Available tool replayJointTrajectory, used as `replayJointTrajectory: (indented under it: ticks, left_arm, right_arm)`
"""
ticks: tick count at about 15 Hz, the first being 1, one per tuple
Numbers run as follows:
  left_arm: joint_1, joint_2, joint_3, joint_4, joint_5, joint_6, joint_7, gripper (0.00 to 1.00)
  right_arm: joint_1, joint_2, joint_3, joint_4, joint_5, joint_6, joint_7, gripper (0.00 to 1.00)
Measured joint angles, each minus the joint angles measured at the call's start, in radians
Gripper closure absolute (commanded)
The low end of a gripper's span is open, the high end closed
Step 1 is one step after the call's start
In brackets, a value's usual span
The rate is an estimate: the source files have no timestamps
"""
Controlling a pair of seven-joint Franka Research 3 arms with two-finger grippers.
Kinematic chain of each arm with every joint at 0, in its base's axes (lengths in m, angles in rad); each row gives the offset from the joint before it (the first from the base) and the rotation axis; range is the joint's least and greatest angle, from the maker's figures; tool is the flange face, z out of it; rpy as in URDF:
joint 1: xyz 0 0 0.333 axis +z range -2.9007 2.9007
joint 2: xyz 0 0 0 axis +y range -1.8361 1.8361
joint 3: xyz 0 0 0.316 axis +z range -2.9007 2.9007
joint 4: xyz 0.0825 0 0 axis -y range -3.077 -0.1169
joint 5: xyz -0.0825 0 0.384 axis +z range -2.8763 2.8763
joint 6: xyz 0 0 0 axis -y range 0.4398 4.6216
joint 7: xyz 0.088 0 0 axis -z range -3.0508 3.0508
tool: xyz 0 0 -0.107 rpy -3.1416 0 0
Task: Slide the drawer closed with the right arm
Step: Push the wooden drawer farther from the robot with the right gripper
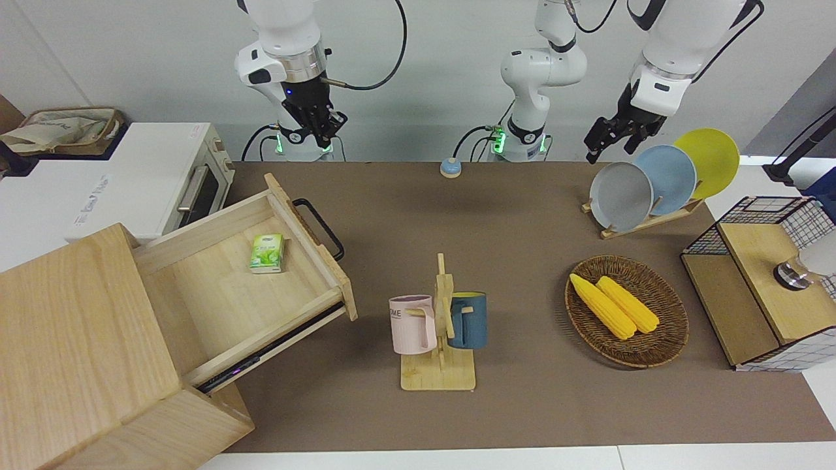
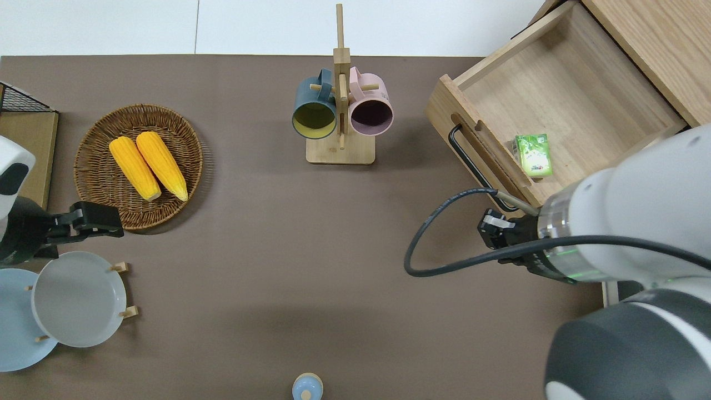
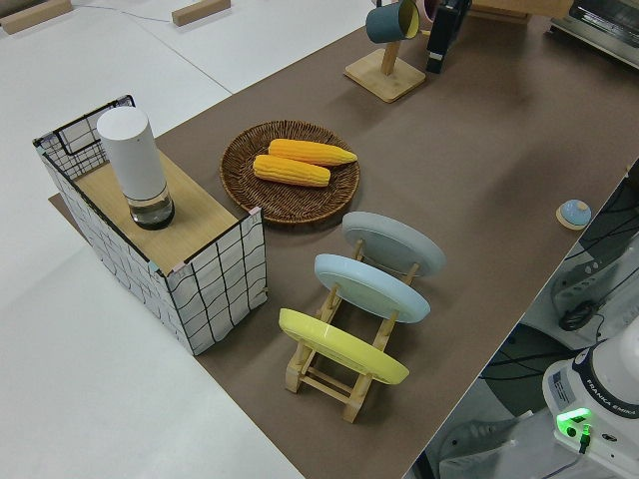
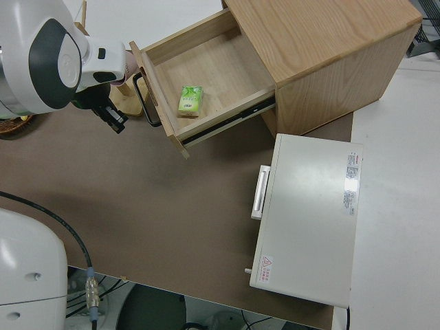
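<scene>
The drawer (image 1: 222,274) stands pulled far out of the light-oak cabinet (image 1: 72,326) at the right arm's end of the table. Its black bar handle (image 1: 320,225) faces the table's middle. A small green packet (image 1: 267,252) lies inside it. In the overhead view the drawer (image 2: 572,94) and its handle (image 2: 477,166) show plainly. My right gripper (image 2: 491,229) hangs in the air over bare table, just off the drawer front's corner nearest the robots, touching nothing. It also shows in the front view (image 1: 321,127) and the right side view (image 4: 113,122). The left arm is parked.
A white toaster oven (image 1: 150,176) stands beside the cabinet, nearer to the robots. A mug rack (image 1: 439,326) with two mugs stands mid-table. A basket with corn (image 1: 627,310), a plate rack (image 1: 653,183) and a wire-mesh box (image 1: 764,281) are at the left arm's end.
</scene>
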Motion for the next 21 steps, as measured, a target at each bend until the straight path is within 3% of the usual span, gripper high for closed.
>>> replayJointTrajectory:
  ticks: [4, 9, 15, 21]
  left_arm:
    - [0.000, 0.000, 0.000, 0.000, 0.000, 0.000, 0.000, 0.01]
    - [0.000, 0.000, 0.000, 0.000, 0.000, 0.000, 0.000, 0.01]
    - [0.000, 0.000, 0.000, 0.000, 0.000, 0.000, 0.000, 0.01]
    - [0.000, 0.000, 0.000, 0.000, 0.000, 0.000, 0.000, 0.01]
  right_arm:
    - [0.081, 0.002, 0.001, -0.104, 0.000, 0.154, 0.190, 0.917]
    - [0.115, 0.015, -0.005, -0.247, 0.000, 0.364, 0.334, 0.921]
    - [0.115, 0.050, -0.069, -0.258, 0.000, 0.477, 0.390, 0.953]
    - [0.115, 0.139, -0.079, -0.258, -0.003, 0.533, 0.400, 1.000]
